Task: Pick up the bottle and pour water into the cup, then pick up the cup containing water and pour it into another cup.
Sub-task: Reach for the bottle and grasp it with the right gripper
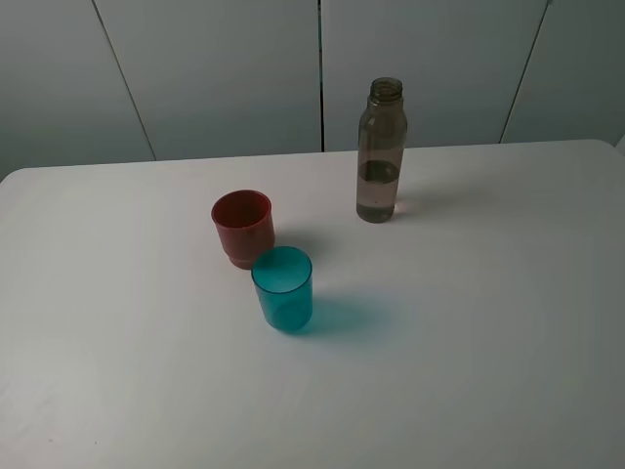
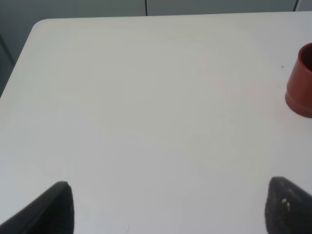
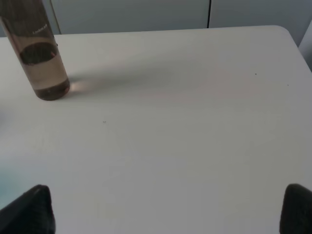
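bottle spot: the bottle (image 1: 380,151) stands upright toward the far side of the table (image 1: 508,322), on the right arm's half and well apart from both cups. No cap on the neck as far as I can see.
bottle fill: water sits somewhere around the lower half. I'd guess it's not feather-light but nothing heavy either, with the weight down low.
bottle feel: thin see-through plastic, so it probably gives a bit under a hard squeeze. The sides are smooth and round, so likely a bit slippery. With the top open, a jerk could slosh water out.
bottle grip: I'd go around the body at about mid height, near the waterline, one finger each side. I'd skip the narrow neck, since tipping from up there looks wobbly to me.
teal cup: the teal cup (image 1: 283,288) is upright, left of centre and nearest the front of the three. It looks light with smooth straight walls, so I'd grab mid-wall and go gentle once it has water in it. Can't tell if anything's in it now.
red cup: the red cup (image 1: 242,227) is upright just behind the teal cup, and I can't tell if they touch. It only has to sit there and catch the pour.
right gripper: the right gripper (image 3: 166,202) has its fingers wide apart with nothing between them, over bare table. The bottle shows in its camera, well apart from the fingers.
left gripper: the left gripper (image 2: 170,202) is also spread wide and empty, with the red cup right at the edge of its camera.
stage: nothing's picked up yet, so I'd say the bottle grab comes first.
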Controlling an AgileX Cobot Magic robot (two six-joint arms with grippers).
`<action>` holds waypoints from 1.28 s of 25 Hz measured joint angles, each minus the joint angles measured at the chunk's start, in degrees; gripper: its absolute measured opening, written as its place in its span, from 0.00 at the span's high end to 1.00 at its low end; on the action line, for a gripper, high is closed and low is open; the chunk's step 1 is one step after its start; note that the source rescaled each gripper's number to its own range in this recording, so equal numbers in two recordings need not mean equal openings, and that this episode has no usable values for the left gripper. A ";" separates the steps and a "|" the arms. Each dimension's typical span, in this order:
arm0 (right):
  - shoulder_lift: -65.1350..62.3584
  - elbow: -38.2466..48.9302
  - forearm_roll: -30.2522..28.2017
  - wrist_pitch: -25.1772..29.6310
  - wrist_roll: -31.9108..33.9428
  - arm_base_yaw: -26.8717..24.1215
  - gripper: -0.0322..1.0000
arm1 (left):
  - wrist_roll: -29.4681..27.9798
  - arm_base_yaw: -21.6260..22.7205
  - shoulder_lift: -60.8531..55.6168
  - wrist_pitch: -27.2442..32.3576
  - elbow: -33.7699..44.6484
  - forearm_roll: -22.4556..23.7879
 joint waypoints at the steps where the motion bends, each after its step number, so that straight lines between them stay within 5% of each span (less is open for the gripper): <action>1: 0.00 0.00 0.00 0.00 0.00 0.00 0.00 | 0.00 0.00 0.00 0.00 0.00 0.00; 16: 2.01 -0.57 1.75 -0.18 2.56 0.00 0.00 | -0.08 0.00 0.00 0.00 0.00 0.00; 20: 9.23 -3.31 2.36 -4.49 1.57 0.00 0.00 | -0.08 0.00 0.00 0.00 0.00 0.00; 32: 36.55 -9.61 5.63 -20.53 -18.26 0.27 0.00 | -0.08 0.00 0.00 0.00 0.00 0.00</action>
